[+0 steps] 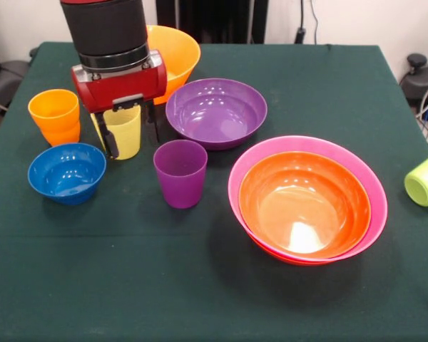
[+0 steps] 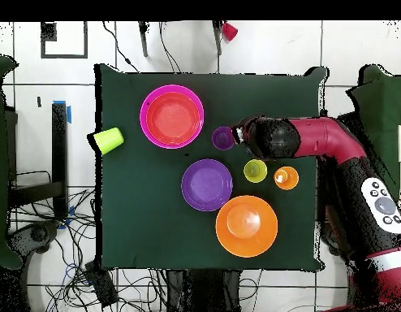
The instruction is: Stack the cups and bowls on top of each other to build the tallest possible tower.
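We see the pincer (image 1: 128, 142) hanging low over the green-clothed table (image 1: 307, 78), its two dark fingers spread, above and to the front camera's side of the small translucent yellow plastic cup (image 1: 121, 130). The jaws are open and do not bracket the cup or, as far as we can tell, press on it; the cup stands upright on the cloth, mouth up.

The coming move looks to turn on the purple cup. The yellow cup's long axis is vertical and lies off to one side of the fingers, not directly under the wrist, so we judge that a plain closing of the jaws would not take it.

In the front view the other pieces lie around it:
- the translucent orange plastic cup (image 1: 55, 115) at about 9 o'clock from the yellow one, close by
- the small glossy blue bowl (image 1: 66, 172) at 8 o'clock
- the translucent purple cup (image 1: 180, 172) at 4 o'clock, upright and apart from the pincer
- the wide glossy purple bowl (image 1: 215, 112) at 3 o'clock
- the large deep yellow-orange bowl (image 1: 175, 53) at 1 o'clock, partly behind the arm

The beginning of the tower sits further off at 4 o'clock: a shallow red-orange bowl (image 1: 304, 205) nested in the big pink bowl (image 1: 374, 189). The lime green cup (image 1: 426, 178) lies tipped on its side at the table's edge.

We judge the build barely begun, with every cup unstacked.
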Robot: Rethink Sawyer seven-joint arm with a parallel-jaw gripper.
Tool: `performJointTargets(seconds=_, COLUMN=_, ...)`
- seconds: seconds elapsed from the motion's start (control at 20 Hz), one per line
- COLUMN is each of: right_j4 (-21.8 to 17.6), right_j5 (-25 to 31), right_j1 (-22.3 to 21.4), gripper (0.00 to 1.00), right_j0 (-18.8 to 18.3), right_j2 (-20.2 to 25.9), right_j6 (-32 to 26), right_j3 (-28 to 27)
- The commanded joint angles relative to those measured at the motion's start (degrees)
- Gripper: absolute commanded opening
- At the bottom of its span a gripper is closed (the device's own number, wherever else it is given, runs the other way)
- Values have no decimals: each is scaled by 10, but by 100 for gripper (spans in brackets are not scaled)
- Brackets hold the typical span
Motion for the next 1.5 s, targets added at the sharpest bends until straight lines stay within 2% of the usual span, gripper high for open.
performJointTargets(seconds=0.05, right_j4=-34, right_j5=-5, right_j1=16, gripper=100, right_j0=16, right_j2=-17, right_j6=-89, right_j3=42)
performJointTargets(seconds=0.5, right_j4=-39, right_j5=-13, right_j1=16, gripper=100, right_j0=17, right_j2=-19, right_j6=-78, right_j3=52)
performJointTargets(seconds=0.85, right_j4=-49, right_j5=-20, right_j1=48, gripper=100, right_j0=22, right_j2=-17, right_j6=-93, right_j3=29)
performJointTargets(seconds=1.1, right_j4=-46, right_j5=-14, right_j1=47, gripper=100, right_j0=33, right_j2=-19, right_j6=-83, right_j3=19)
performJointTargets(seconds=1.5, right_j4=-53, right_j5=-15, right_j1=73, gripper=100, right_j0=41, right_j2=-27, right_j6=-84, right_j3=-5)
